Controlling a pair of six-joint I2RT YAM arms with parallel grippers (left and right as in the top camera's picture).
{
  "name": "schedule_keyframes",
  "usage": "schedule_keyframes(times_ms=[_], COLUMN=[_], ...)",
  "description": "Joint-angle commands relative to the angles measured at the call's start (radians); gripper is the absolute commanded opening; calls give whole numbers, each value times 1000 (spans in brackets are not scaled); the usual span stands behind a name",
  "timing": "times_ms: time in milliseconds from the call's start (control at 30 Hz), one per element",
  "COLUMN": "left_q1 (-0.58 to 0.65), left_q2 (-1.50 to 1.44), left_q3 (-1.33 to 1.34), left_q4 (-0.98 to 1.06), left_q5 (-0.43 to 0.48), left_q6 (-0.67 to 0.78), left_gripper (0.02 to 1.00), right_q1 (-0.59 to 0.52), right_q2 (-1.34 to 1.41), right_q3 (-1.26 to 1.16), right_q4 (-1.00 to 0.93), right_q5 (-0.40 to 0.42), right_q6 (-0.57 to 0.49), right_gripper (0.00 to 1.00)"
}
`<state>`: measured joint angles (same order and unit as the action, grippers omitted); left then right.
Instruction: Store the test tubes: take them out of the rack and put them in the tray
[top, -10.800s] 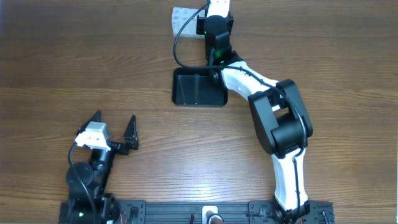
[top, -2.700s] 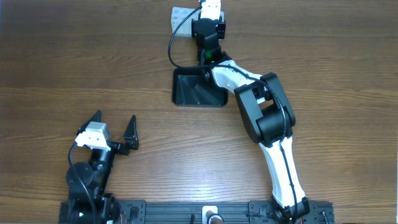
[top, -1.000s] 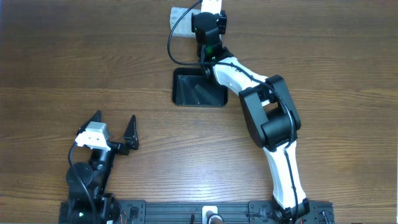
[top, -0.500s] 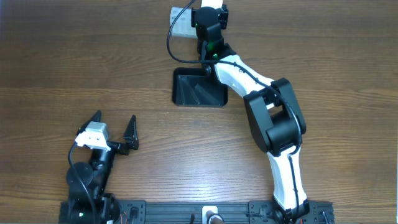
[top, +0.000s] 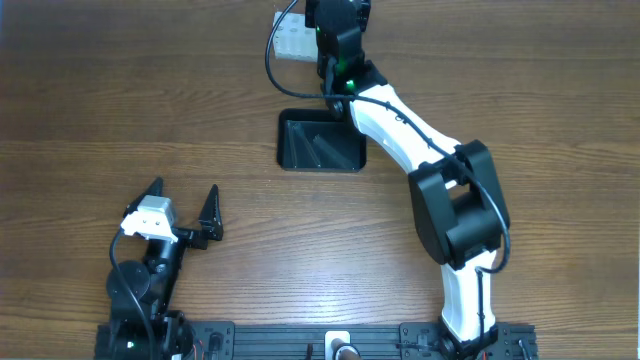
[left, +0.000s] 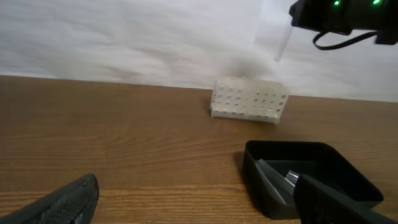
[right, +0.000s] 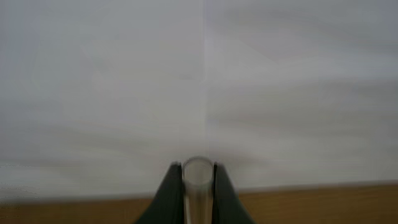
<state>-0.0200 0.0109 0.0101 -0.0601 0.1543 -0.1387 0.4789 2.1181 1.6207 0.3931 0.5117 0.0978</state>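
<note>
The wooden tabletop (top: 120, 100) carries everything. The right arm (top: 400, 120) stretches from the near edge all the way to the far edge, its wrist lifted high. The left arm (top: 150, 270) sits folded by the near left corner. Its gripper (top: 184, 188) is spread wide with nothing between the fingers.

A black tray (top: 290, 158) rests toward the far edge, around the middle. Clear tubes (left: 280, 174) lie slanted inside it, though I can't make out how many. Just behind the tray, closer to the far edge, stands the white rack (left: 249, 102), its side dotted with holes.

The right gripper (right: 198, 171) is closed narrowly on a clear test tube (right: 198, 186), one finger on each side of it. Seen from the left wrist, that tube hangs upright in the air above the rack, about over the rack's end as far as I can judge, and well clear of it
</note>
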Motion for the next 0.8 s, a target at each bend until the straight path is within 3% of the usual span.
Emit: schedule_keyframes(times_ms=[33,333,600,800], left_q1=[6,6,6,6], left_q2=[-6,-6,-6,-6], left_q3=[-4,-4,-4,-4], left_q4=[-2,-2,-2,-2], left_q5=[10,10,10,10], left_q6=[-6,-6,-6,-6], left_gripper=[998,998,998,998], right_q1=[20,29,51,86], right_q2=[-100,-261,-278,-311], right_q3=[16,14,-14,-144], right_q4=[-167,-671,-892,-865], right_q5=[6,-3,-2,-6], right_q6=[29,400,523,541], right_gripper=[12,14,16,16])
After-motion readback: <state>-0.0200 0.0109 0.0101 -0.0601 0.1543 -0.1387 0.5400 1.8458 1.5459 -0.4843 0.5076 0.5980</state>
